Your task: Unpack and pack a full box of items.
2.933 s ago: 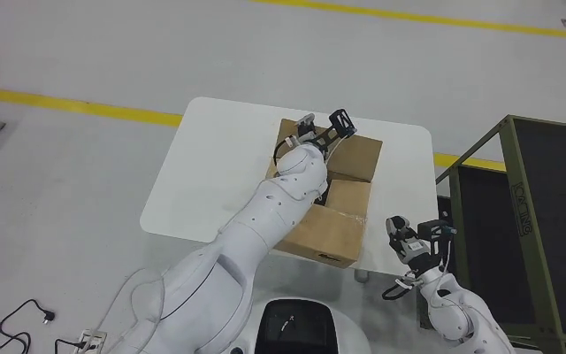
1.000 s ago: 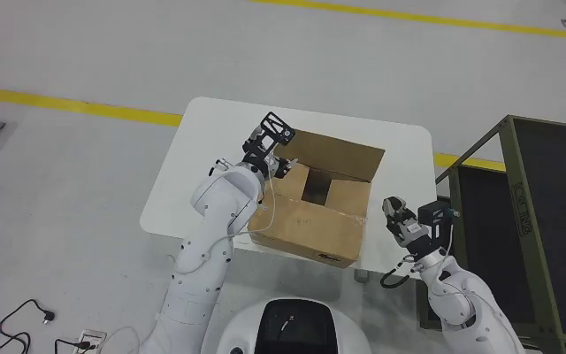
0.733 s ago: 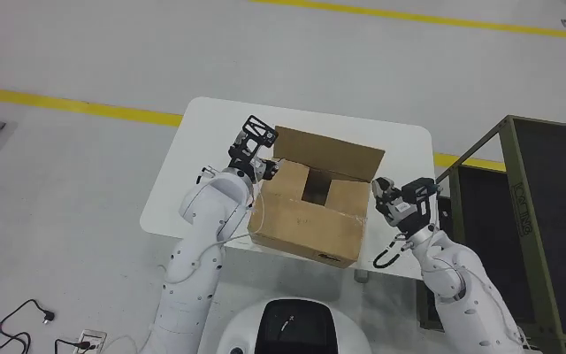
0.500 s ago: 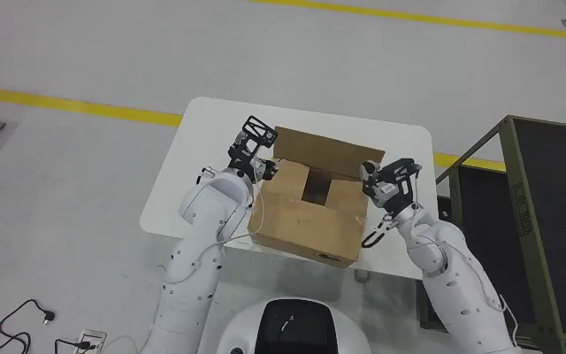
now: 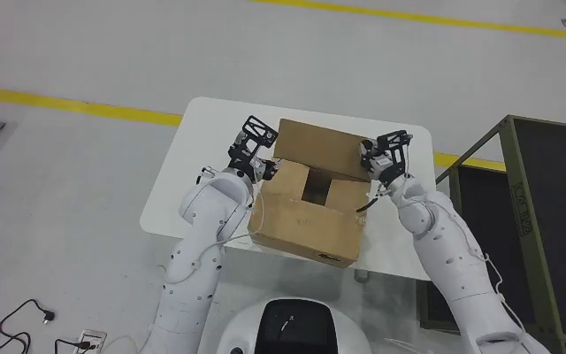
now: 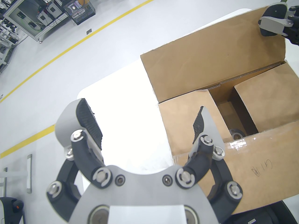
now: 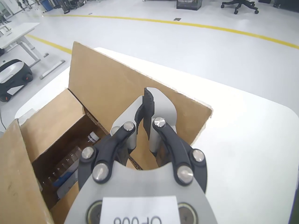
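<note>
A brown cardboard box (image 5: pixel 309 221) stands in the middle of the white table (image 5: pixel 203 177). Its far flap (image 5: pixel 323 146) leans back outward, and the two side flaps lie partly folded in over a dark gap. My left gripper (image 5: pixel 256 140) hovers open just off the box's left far corner, holding nothing (image 6: pixel 142 115). At the right end of the far flap (image 7: pixel 105 82), my right gripper (image 5: pixel 382 149) is shut, its fingertips (image 7: pixel 147 108) against the flap's inner face. Clear bottles (image 7: pixel 67 164) lie inside the box.
A green metal rack (image 5: pixel 513 221) stands close to the table's right side. Bare tabletop runs left of the box and along the far edge. A yellow floor line (image 5: pixel 88 108) passes behind the table.
My right arm swung from the table's near right corner up to the far flap's right end, and the flap now leans back outward. My left gripper withdrew from the box to its left corner.
</note>
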